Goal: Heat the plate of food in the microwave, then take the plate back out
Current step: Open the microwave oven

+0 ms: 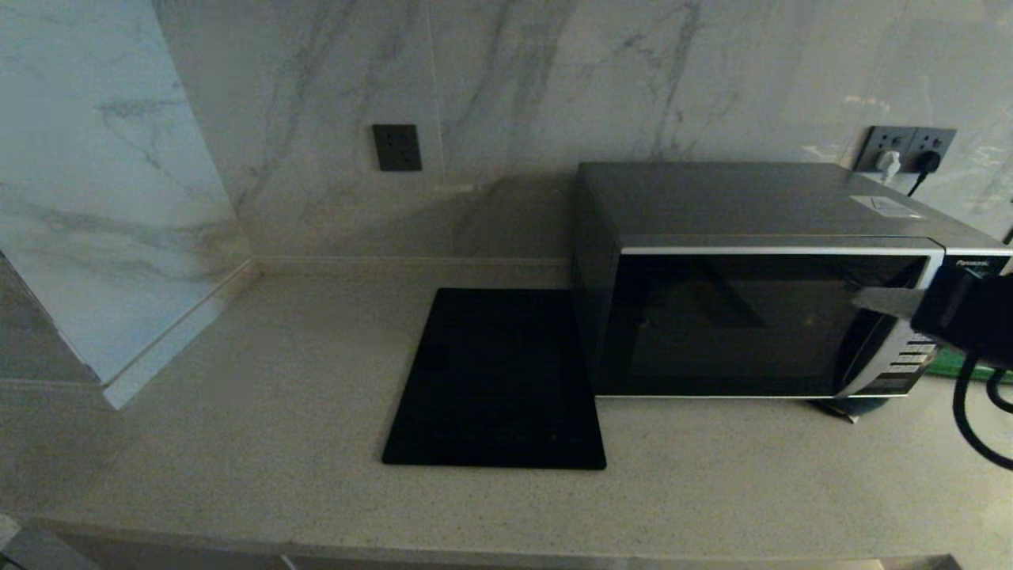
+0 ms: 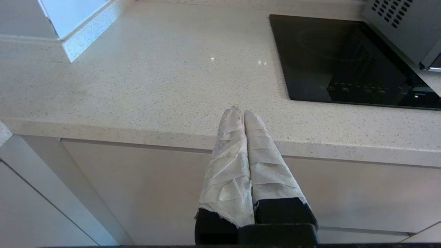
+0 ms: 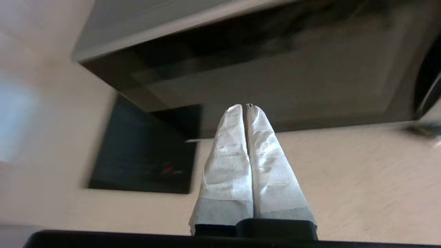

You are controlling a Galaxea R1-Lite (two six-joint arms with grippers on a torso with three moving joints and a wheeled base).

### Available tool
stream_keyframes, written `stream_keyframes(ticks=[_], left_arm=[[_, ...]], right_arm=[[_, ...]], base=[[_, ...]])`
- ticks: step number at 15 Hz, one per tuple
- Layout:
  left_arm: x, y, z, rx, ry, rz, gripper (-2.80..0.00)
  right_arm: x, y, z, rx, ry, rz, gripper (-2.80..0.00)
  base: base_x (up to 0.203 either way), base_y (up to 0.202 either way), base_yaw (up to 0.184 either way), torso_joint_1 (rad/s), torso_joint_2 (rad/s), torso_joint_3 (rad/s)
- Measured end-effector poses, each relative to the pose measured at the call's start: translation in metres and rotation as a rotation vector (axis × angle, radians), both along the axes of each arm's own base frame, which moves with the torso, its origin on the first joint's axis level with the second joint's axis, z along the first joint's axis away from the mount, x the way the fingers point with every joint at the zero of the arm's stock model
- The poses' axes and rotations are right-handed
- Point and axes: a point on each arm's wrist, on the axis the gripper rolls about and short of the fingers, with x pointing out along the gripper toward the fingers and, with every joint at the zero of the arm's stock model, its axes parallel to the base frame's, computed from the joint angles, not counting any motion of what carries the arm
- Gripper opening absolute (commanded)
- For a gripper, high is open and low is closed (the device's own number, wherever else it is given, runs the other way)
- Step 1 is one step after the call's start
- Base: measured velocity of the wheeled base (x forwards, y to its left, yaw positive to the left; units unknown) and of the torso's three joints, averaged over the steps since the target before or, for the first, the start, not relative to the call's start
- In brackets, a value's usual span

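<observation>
We hold our right gripper [image 3: 245, 105] pressed together before the microwave [image 1: 760, 317] door (shut); our left gripper [image 2: 241, 111], likewise pinched empty, is held higher than the counter [image 2: 155, 86] edge.

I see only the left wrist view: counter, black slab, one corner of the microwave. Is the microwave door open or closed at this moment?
Observer: Closed. In the head view, the door of the microwave sits flush with its front.
Operator: Where is the right end effector?
Observer: The right end effector is in front of the door's right edge, beside the button panel.
Operator: Does it hold something?
Observer: No. Its own wrist view shows the fingers pressed together, with nothing between them.
</observation>
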Motion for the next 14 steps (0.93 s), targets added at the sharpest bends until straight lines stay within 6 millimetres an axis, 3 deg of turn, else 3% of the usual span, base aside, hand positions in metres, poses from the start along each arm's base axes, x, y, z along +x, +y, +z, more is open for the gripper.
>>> stream_keyframes(ticks=[4,14], left_arm=[[0.000,0.000,0.000,0.000,-0.001,0.000,-2.80],[0.000,0.000,0.000,0.000,0.000,0.001,-2.80]], right_arm=[[0.005,0.049,0.021,-0.223,-0.074,-0.069,-2.80],[0.048,0.138,0.002,-0.333,-0.040,0.099,-2.80]], base=[[0.000,0.000,0.000,0.000,0.00,0.000],[0.000,0.000,0.000,0.000,0.00,0.000]])
